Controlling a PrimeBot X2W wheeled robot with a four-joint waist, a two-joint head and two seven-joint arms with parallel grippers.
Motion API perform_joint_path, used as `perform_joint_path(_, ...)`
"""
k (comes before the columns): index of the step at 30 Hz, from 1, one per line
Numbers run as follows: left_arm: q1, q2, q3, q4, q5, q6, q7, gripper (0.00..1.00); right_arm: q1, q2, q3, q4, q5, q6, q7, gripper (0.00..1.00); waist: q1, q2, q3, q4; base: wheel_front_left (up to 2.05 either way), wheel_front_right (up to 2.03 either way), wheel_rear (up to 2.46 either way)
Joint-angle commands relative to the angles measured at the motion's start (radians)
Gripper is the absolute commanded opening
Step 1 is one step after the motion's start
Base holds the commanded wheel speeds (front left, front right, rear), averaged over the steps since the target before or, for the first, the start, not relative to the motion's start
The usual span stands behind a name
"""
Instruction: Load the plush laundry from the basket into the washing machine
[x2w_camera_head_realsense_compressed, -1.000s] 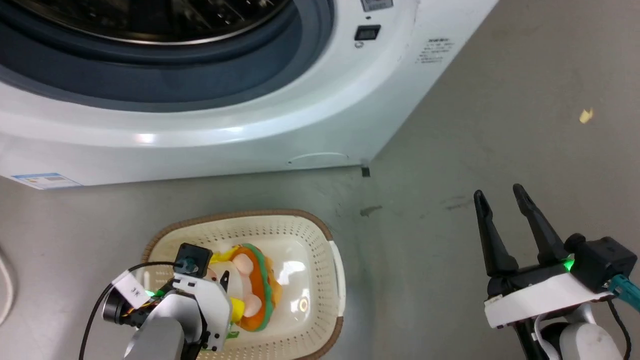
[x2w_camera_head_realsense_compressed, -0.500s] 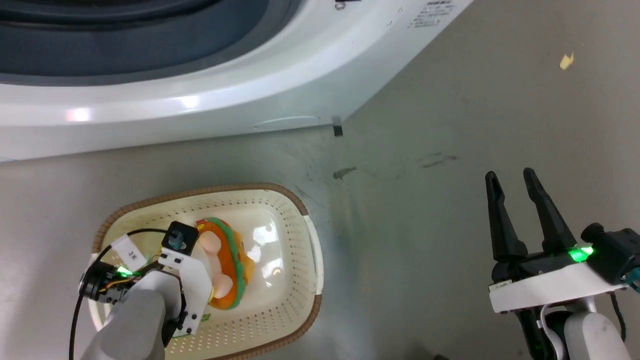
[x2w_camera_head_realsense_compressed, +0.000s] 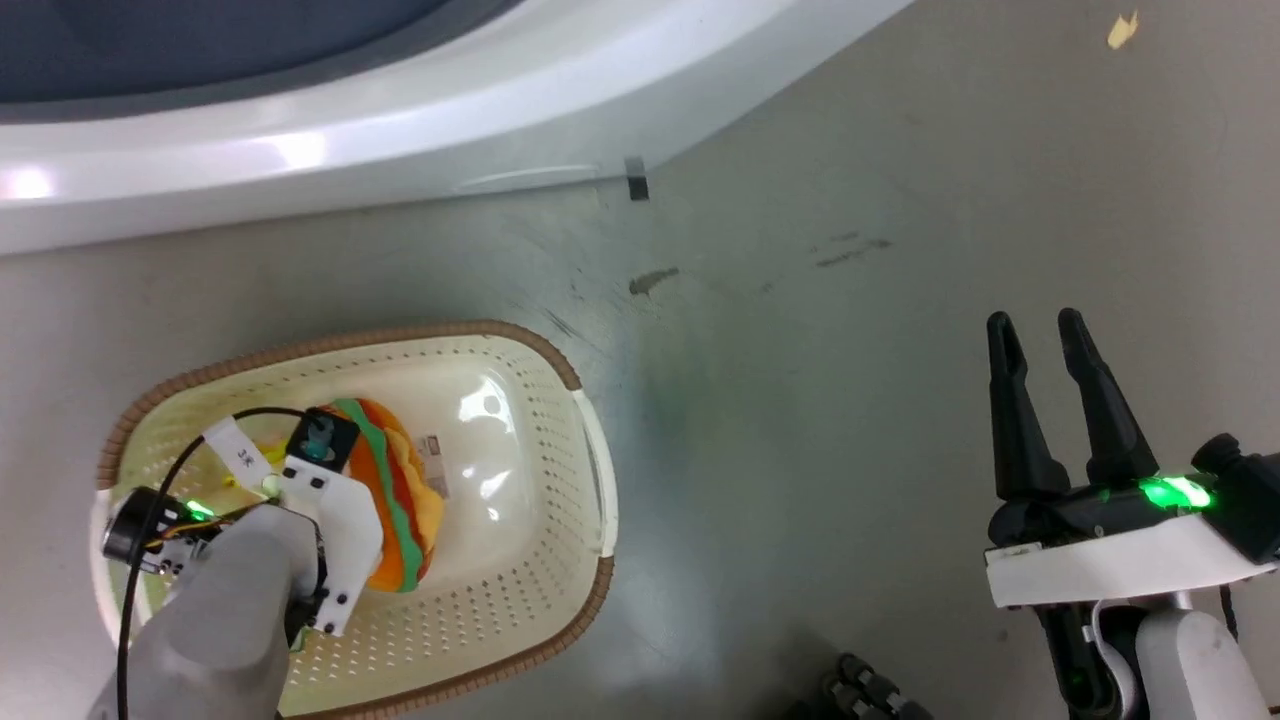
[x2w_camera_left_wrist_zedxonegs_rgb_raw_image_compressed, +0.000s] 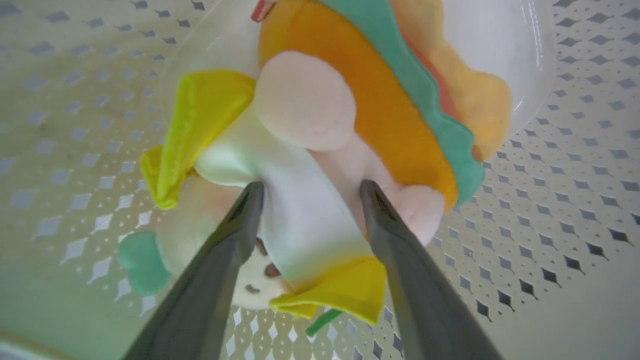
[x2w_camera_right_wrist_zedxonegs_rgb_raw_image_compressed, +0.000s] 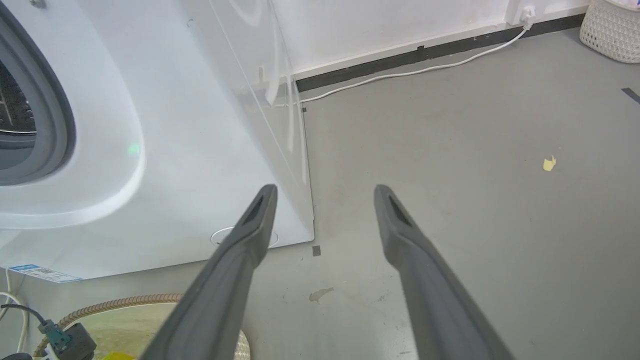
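Left gripper reaches down into the basket w/ jaws spread. One dark finger sits each side of the white midsection of the plush laundry, tips against the fabric but not yet squeezing, judging by a gap as wide as the idle gripper's. The narrow cloth waist is prob. chosen because it fits btwn the fingers, where the fat burger plush beside it would not.

The toy lies on its side in the basket's left half, on top of a beige plush with a small face. The burger plush's orange, green and red layers face the basket's bare middle, where a small sticker shows on the glossy bottom.

The washing machine stands just beyond the basket's far rim. Its grey gasket edge is in sight in the head view, so the lift from the basket should be short.

Right gripper hangs well apart from the basket, to its right over grey floor. Its fingers are parted and hold nothing, which keeps it out of the left arm's way.

Step in hand: closing on the toy. Loading not begun. Risk: the soft cloth may slip or stretch as the pinch tightens, so a deep, firm close looks wise.
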Motion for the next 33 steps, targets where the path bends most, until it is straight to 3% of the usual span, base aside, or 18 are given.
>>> perform_joint_path(1, -0.04, 0.006, -0.019, 0.036, -0.01, -0.011, 0.017, 1.0, -0.018, 0.0, 0.001, -0.01, 0.021, -0.001, -0.014, 1.0, -0.0001, -0.0001, 0.033, -0.016, 0.0, 0.0, 0.0)
perform_joint_path(4, -0.067, 0.012, -0.029, 0.066, -0.018, -0.003, 0.031, 1.0, -0.026, 0.0, 0.002, -0.011, 0.039, -0.001, -0.02, 1.0, -0.0001, -0.0001, 0.059, -0.026, 0.0, 0.0, 0.0)
perform_joint_path(5, -0.08, 0.014, -0.035, 0.086, -0.025, 0.001, 0.042, 0.18, -0.033, 0.0, 0.004, -0.011, 0.05, -0.001, -0.024, 1.0, -0.0001, -0.0001, 0.074, -0.034, 0.0, 0.0, 0.0)
perform_joint_path(6, -0.08, 0.014, -0.035, 0.086, -0.025, 0.001, 0.042, 0.18, -0.033, 0.0, 0.004, -0.011, 0.05, -0.001, -0.024, 1.0, -0.0001, -0.0001, 0.074, -0.034, 0.0, 0.0, 0.0)
perform_joint_path(7, -0.086, 0.015, -0.039, 0.095, -0.03, -0.001, 0.044, 0.0, -0.037, 0.0, 0.005, -0.011, 0.055, -0.001, -0.026, 1.0, -0.0001, -0.0001, 0.081, -0.038, 0.0, 0.0, 0.0)
perform_joint_path(17, -0.115, 0.05, -0.056, 0.184, -0.083, 0.002, 0.007, 0.0, -0.077, 0.0, 0.025, -0.004, 0.075, -0.001, -0.047, 1.0, -0.0001, -0.0001, 0.111, -0.093, 0.0, 0.0, 0.0)
perform_joint_path(22, -0.104, 0.049, -0.067, 0.226, -0.112, 0.001, -0.05, 0.0, -0.093, 0.0, 0.027, -0.006, 0.067, -0.001, -0.057, 1.0, -0.0001, -0.0001, 0.067, -0.1, 0.0, 0.0, 0.0)
perform_joint_path(26, -0.072, 0.008, -0.066, 0.231, -0.141, -0.002, -0.134, 0.0, -0.078, 0.0, 0.012, -0.003, 0.026, -0.001, -0.061, 1.0, -0.0001, -0.0001, -0.026, -0.07, 0.0, 0.0, 0.0)
perform_joint_path(27, -0.024, -0.027, -0.075, 0.232, -0.149, -0.009, -0.196, 0.0, -0.048, 0.0, -0.013, 0.003, -0.006, -0.001, -0.061, 1.0, -0.0001, -0.0001, -0.123, -0.035, 0.0, 0.0, 0.0)
perform_joint_path(33, 0.066, -0.084, -0.073, 0.233, -0.187, -0.022, -0.321, 0.0, 0.02, 0.0, -0.035, 0.014, -0.08, -0.001, -0.061, 1.0, -0.0001, -0.0001, -0.307, 0.037, 0.0, 0.0, 0.0)
